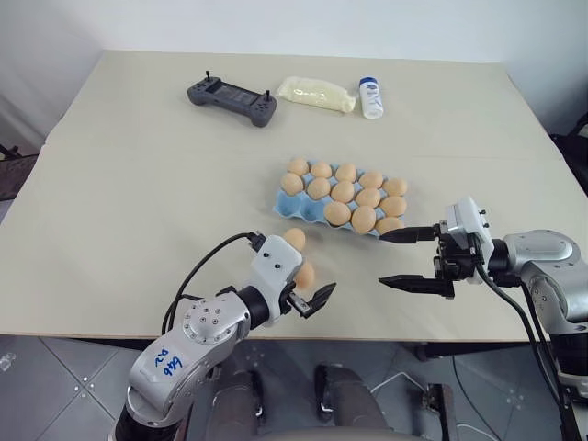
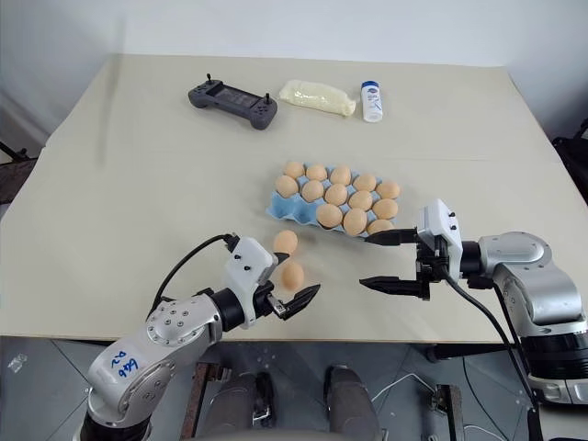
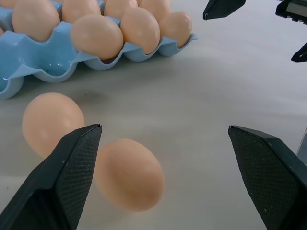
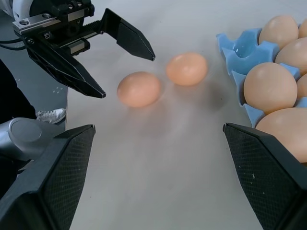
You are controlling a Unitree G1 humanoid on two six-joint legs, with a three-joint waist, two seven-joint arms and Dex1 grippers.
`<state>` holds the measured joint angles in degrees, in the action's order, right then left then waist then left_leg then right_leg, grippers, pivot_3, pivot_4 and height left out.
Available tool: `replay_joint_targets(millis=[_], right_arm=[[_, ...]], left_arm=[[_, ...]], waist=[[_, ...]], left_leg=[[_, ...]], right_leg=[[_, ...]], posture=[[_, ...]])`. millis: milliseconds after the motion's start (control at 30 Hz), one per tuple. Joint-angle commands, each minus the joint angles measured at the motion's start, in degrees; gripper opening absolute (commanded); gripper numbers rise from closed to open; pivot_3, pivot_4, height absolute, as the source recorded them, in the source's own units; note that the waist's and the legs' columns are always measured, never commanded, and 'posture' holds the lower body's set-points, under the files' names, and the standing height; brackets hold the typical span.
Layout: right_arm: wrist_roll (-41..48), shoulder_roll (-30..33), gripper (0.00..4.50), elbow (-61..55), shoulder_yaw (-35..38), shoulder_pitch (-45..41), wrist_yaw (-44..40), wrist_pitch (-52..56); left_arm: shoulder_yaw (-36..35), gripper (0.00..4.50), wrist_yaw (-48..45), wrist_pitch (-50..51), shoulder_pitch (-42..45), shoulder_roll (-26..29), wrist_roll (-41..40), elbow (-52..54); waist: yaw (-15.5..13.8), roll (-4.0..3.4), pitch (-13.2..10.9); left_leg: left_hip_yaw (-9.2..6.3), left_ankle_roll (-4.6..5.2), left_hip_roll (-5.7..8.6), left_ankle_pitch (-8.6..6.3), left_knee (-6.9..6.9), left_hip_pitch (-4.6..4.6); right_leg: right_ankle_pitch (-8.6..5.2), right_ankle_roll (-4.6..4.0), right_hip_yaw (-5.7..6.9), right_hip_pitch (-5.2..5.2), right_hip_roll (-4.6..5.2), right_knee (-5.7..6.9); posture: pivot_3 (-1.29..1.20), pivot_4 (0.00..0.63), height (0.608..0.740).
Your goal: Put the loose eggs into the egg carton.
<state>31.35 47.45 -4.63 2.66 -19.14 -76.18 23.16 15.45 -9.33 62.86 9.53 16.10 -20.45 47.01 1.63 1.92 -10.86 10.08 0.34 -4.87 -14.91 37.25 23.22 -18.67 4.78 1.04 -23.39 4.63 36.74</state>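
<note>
Two loose eggs lie on the table (image 2: 119, 175) just in front of the blue egg carton (image 2: 277, 208), near its empty corner cup: the nearer egg (image 2: 292, 276) sits below the left gripper (image 2: 292, 300), and the farther egg (image 2: 286, 242) lies between it and the carton, the two eggs close together but seemingly not touching. The left gripper's fingers stand wide and hold nothing, with the nearer egg lying on the table below them, off towards one finger's side rather than centred in the gap, so the gripper would likely need to shift sideways before closing. The right gripper (image 2: 384, 260), also wide and empty, hovers beside the carton's near end, well apart from both eggs, so the left arm is the nearer one.
</note>
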Motion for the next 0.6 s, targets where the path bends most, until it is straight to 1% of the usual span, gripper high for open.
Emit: replay_joint_targets(millis=[33, 233, 600], right_arm=[[-0.37, 0.62, 4.47, -1.38, 0.97, 0.25, 0.40, -0.71], [-0.70, 0.48, 4.47, -1.40, 1.18, 0.75, 0.71, -1.15], [0.03, 0.01, 4.47, -1.39, 2.17, 1.68, 0.81, -1.98]], left_arm=[[-0.56, 4.50, -0.31, 0.86, 0.77, -0.61, -0.83, 0.89], [-0.98, 4.50, -0.94, 2.48, 2.04, -0.40, -0.76, -1.66], [1.21, 4.50, -2.90, 3.41, 5.16, 0.57, -0.56, -6.49]], waist=[[-0.01, 0.00, 0.00], [-0.03, 0.00, 0.00], [-0.04, 0.00, 0.00]], left_leg=[[-0.01, 0.00, 0.00, 0.00, 0.00, 0.00], [-0.01, -0.01, 0.00, 0.01, 0.00, 0.00], [-0.01, -0.01, 0.03, 0.01, 0.02, 0.00]], right_leg=[[0.00, 0.00, 0.01, 0.00, 0.00, 0.00], [0.00, 0.00, 0.01, 0.00, 0.00, 0.00], [0.00, 0.00, 0.02, 0.01, 0.02, 0.02]], posture=[[0.00, 0.150, 0.740], [0.00, 0.150, 0.740], [0.00, 0.150, 0.740]])
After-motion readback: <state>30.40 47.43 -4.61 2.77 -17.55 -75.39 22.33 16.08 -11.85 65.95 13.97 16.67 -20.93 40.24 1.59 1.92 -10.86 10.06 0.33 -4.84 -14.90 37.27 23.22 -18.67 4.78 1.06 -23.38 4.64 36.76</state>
